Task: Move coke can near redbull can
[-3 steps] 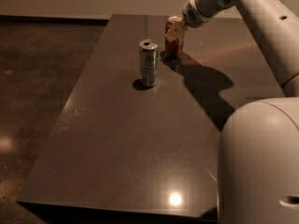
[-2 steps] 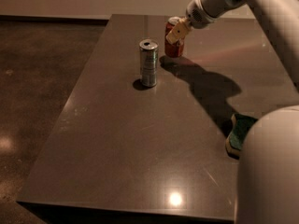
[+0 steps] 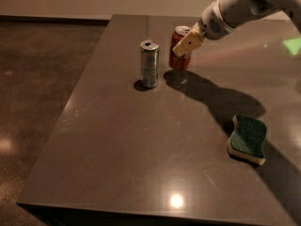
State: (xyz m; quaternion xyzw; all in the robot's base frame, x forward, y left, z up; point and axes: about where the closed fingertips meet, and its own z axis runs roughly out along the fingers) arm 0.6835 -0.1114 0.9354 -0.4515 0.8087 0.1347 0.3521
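Observation:
The coke can (image 3: 178,59) is a short red can with a silver top, held slightly tilted just above the far middle of the dark table (image 3: 141,149). My gripper (image 3: 182,40) reaches in from the upper right and is shut on it; one tan finger (image 3: 186,43) lies across the can's front, and the other is hidden behind it. The redbull can (image 3: 149,63) is a tall, slim silver can. It stands upright just left of the coke can, with a small gap between them.
A green and yellow sponge (image 3: 248,139) lies near the table's right side. The arm's shadow runs across the table between the coke can and the sponge. The table's left edge drops to a dark speckled floor (image 3: 37,79).
The coke can has moved toward the camera in my gripper and is now closer to the redbull can. My arm has swung out of the lower right, uncovering the sponge.

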